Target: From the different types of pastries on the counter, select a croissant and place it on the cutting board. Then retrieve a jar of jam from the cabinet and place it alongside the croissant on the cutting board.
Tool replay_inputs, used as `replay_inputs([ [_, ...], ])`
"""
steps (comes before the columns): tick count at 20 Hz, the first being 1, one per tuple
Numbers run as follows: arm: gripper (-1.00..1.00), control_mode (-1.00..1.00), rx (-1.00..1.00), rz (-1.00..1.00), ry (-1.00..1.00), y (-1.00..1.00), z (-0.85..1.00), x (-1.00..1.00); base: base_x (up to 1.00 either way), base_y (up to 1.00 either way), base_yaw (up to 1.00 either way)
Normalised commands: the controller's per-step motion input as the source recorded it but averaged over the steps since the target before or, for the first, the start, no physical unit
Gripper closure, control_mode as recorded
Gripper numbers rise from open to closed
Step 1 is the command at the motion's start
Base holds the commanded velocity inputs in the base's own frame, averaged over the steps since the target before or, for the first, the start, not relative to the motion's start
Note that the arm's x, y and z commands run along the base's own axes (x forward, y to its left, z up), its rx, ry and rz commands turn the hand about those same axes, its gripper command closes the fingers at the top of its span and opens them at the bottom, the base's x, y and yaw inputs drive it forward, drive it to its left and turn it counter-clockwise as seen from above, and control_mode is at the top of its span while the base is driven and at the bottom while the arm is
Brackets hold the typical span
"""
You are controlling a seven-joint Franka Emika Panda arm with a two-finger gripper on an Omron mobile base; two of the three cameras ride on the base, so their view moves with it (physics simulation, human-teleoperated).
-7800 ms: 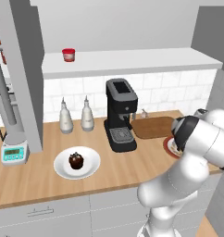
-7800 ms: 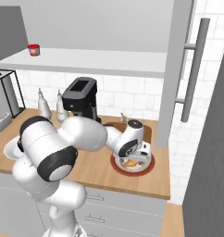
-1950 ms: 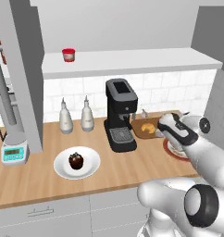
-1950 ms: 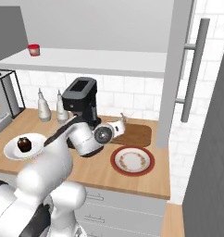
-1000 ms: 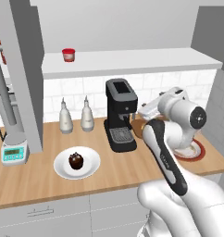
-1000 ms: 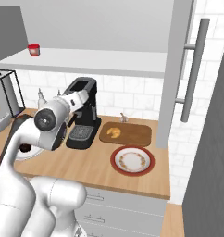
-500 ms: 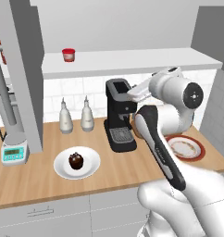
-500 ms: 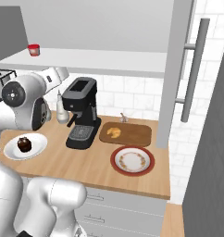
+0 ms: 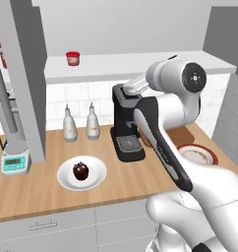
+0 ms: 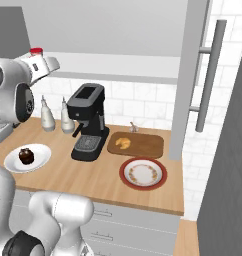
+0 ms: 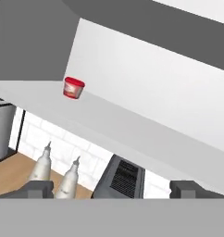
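Sitting on the flat brown wooden cutting board (image 10: pixel 137 144) is the small golden-yellow crescent croissant (image 10: pixel 123 143), toward the board's end nearer the black coffee machine (image 10: pixel 90 128). Just in front of the board, the round red-rimmed plate (image 10: pixel 143 173) is lying with nothing on it. On the far side of the coffee machine from the board, a white plate (image 9: pixel 82 173) is carrying the dark brown chocolate muffin (image 9: pixel 80 170). All of these are resting on the long light-brown wooden counter (image 9: pixel 52 189).

The small squat red jar of jam (image 11: pixel 73 88) is standing alone on the long white shelf (image 11: pixel 132 127) of the pale grey cabinet (image 9: pixel 22 74), above and well to one side of the coffee machine. Two grey-white bottles (image 9: pixel 79 123) are standing beside the coffee machine, under the shelf.

The right base view is showing the croissant and board plainly, whereas in the left base view the arm is covering part of the board. In the hand view the gripper (image 11: pixel 111 189) is spread wide and holding nothing, with its fingertips (image 11: pixel 37 188) well apart; the jar is lying well beyond it, off toward the upper left of that view.
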Motion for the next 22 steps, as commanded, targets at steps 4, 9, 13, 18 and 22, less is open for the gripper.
replay_inputs([
  [4, -1.0, -1.0, 0.01, 0.0, -0.05, 0.32, -0.01, 0.0, 0.0, 0.0, 0.0],
  [9, -1.0, -1.0, 0.08, 0.04, -0.04, 0.18, 0.02, 0.01, 0.0, 0.0, 0.0],
  [13, -1.0, -1.0, 0.27, 0.12, 0.0, 0.02, 0.15, 0.12, 0.0, 0.0, 0.0],
  [18, -1.0, -1.0, 0.13, 0.02, 0.0, 0.16, 0.03, 0.07, 0.0, 0.0, 0.0],
  [22, -1.0, -1.0, 0.01, -0.02, 0.0, 0.37, 0.06, 0.02, 0.0, 0.0, 0.0],
])
